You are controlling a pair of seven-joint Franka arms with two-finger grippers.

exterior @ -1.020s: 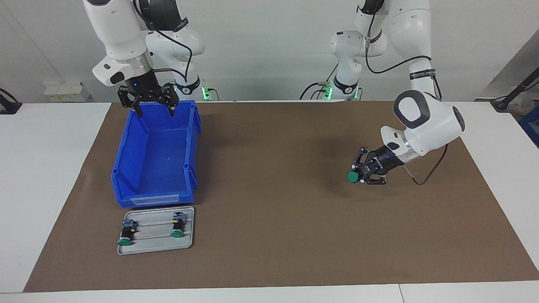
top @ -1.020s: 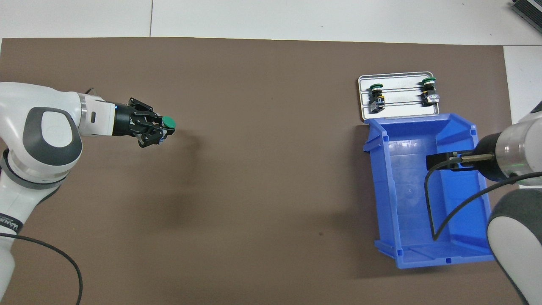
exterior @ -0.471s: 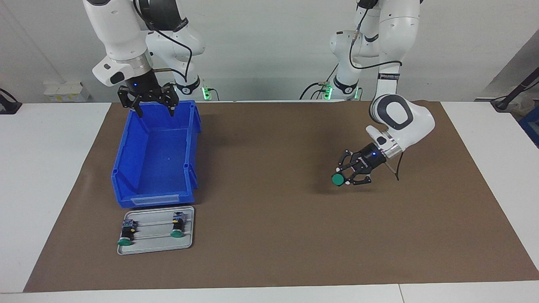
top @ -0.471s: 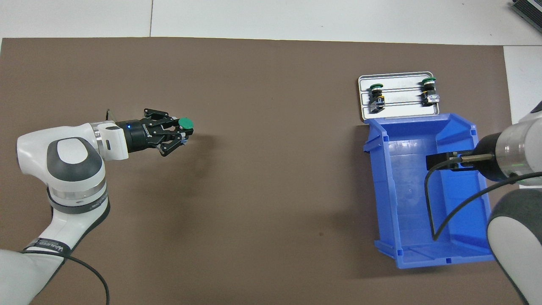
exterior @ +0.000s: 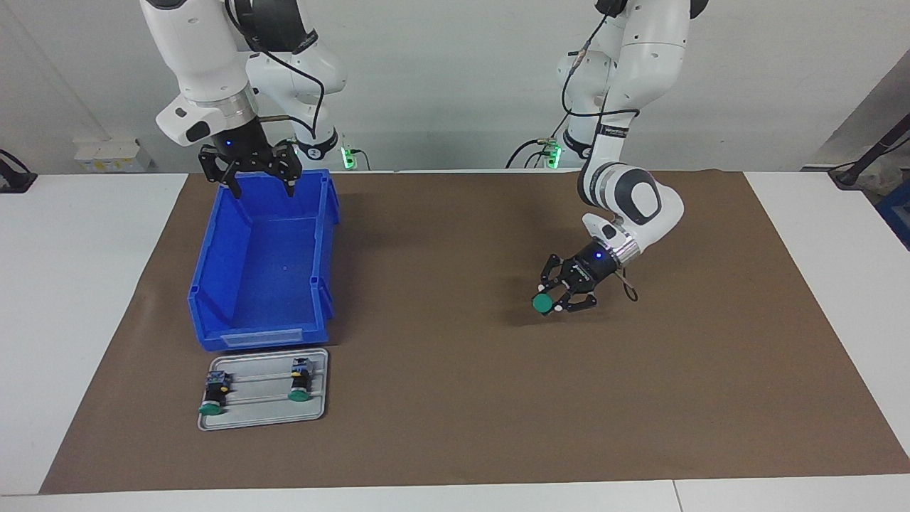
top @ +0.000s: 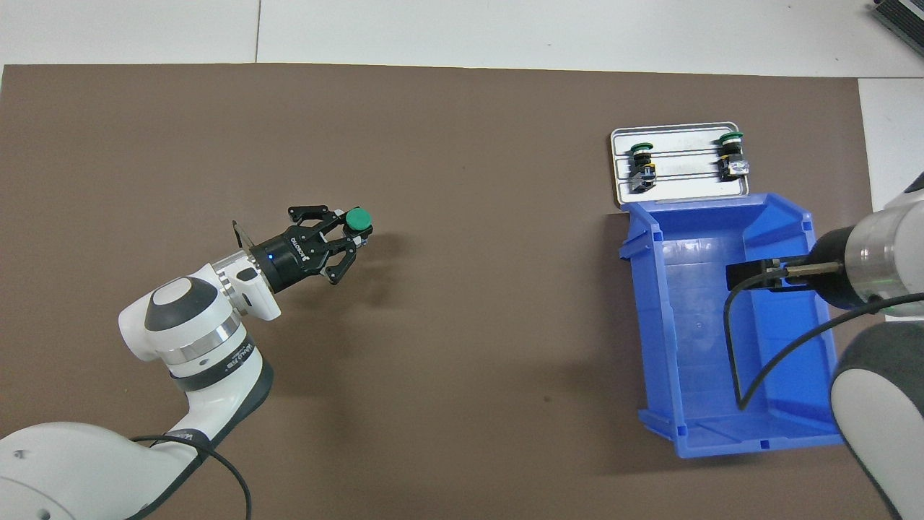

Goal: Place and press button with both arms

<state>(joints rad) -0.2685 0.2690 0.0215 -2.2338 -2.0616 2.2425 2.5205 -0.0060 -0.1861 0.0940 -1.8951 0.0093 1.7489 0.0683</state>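
**Green cap carried low over bare mat**

Green-capped button (exterior: pixel 542 304) sits clamped in the fingers of the left gripper (exterior: pixel 561 295), held off the surface over open brown mat (exterior: pixel 455 427), roughly mid-table toward the left arm's end. Wrist is canted, so the cap points up — about upright. My reading: the barrel is pinched at the side to leave the cap free for pressing; it is already cap-up for being set down.

Right gripper (exterior: pixel 259 181) hangs over the blue bin (exterior: pixel 213 284) at the end nearest the robots, fingers spread wide, nothing in them. Waiting, by the look of it; probably reserved for the press.

Around:
- Blue bin, apparently empty, at the right arm's end.
- Grey tray (exterior: pixel 320 409) touching or just beside the bin, on its end farther from the robots — carries two spare buttons (exterior: pixel 210 397) lying on their sides, well apart from each other.

Obstacles: none near the held button; mat beneath it is bare. Bin and tray are well apart from the left gripper. Risk, as I judge it: a small round-barrelled part may tip or roll on release, so the press likely needs the other arm steadying.
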